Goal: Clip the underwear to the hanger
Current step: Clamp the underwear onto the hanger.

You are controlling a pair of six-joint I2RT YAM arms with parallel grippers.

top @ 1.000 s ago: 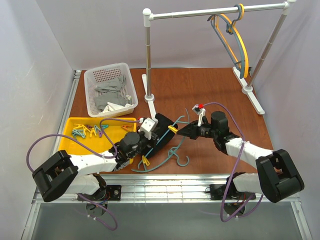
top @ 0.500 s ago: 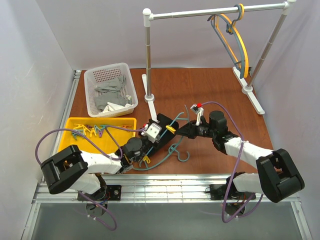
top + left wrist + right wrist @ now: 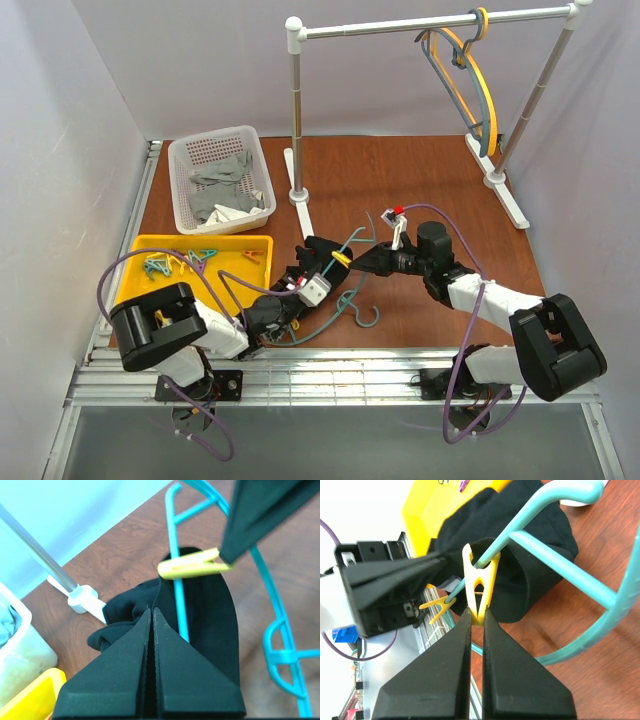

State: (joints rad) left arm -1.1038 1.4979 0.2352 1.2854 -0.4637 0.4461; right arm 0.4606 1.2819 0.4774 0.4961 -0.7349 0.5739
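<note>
The black underwear (image 3: 318, 256) (image 3: 210, 610) lies draped over one bar of the teal hanger (image 3: 347, 301) (image 3: 176, 595) on the wooden table. A yellow clip (image 3: 192, 564) (image 3: 480, 582) sits on that bar over the fabric. My right gripper (image 3: 476, 614) (image 3: 354, 261) is shut on the clip's handle end. My left gripper (image 3: 151, 612) (image 3: 298, 274) is shut, its tips pinching the underwear's near edge beside the bar. A second yellow clip (image 3: 438, 604) grips the hanger lower down.
A white basket (image 3: 181, 196) with grey cloths stands at the back left. A yellow tray (image 3: 134, 277) of clips lies in front of it. The rack's post base (image 3: 298, 194) is just behind the underwear. A yellow hanger (image 3: 466, 95) hangs on the rail at right.
My left arm has swung to the right, keeping its hold on the underwear. The hanger has shifted a little. My right gripper has barely moved.
</note>
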